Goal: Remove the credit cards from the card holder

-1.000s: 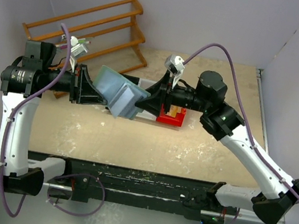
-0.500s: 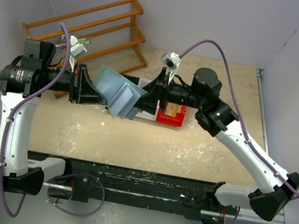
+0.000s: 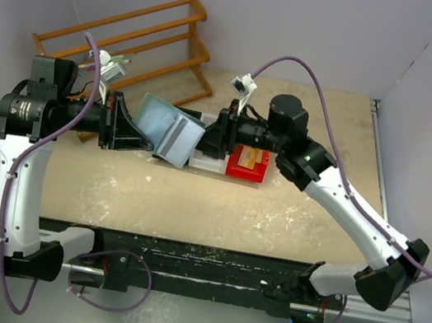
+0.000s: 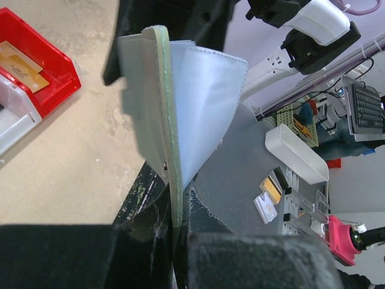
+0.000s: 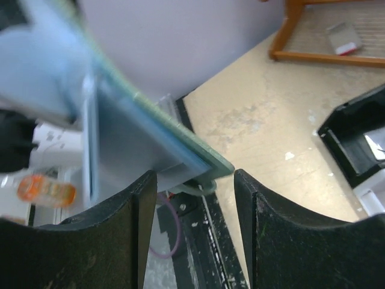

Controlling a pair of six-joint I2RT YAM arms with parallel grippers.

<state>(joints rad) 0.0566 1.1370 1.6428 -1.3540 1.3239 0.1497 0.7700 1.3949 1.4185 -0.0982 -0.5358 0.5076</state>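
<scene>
Grey-green card holder (image 3: 168, 130) pinched by left tool (image 4: 178, 241), right tool (image 5: 195, 183) spread beside it.

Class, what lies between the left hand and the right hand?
The card holder, opened like a book: the left hand clamps it, the open right hand faces its other edge. The top view shows this.

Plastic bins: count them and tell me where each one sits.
3. The red bin holds an orange card. The white bin sits right beside it. The black bin adjoins the white one, as the right wrist view shows. More may be hidden.
</scene>
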